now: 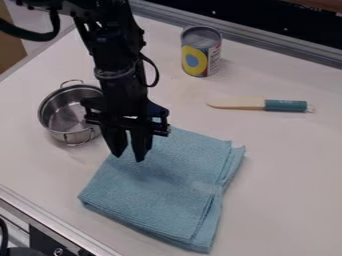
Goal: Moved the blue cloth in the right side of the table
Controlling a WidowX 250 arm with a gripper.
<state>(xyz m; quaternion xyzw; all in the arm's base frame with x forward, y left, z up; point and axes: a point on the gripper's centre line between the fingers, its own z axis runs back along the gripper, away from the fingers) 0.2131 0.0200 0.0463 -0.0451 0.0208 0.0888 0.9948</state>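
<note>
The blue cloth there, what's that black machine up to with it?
A robot arm has its gripper over the upper left part of the folded blue cloth, fingers slightly apart; I can't tell whether they touch it. The job is to move the cloth to the table's right side. A metal pot, a can and a teal-handled utensil lie around it.

the blue cloth [157, 187], a light, slightly greenish blue with a finely textured weave, lay flat on the pale surface [284, 172], in the lower middle of the camera view. it was folded over on itself into a thick, roughly four-sided pad, turned at a slant, with one corner pointing left and another down toward the bottom of the view. its stacked layers showed along the lower and right edges, where they sat unevenly, and a small pucker creased the fabric near the right edge.
</note>
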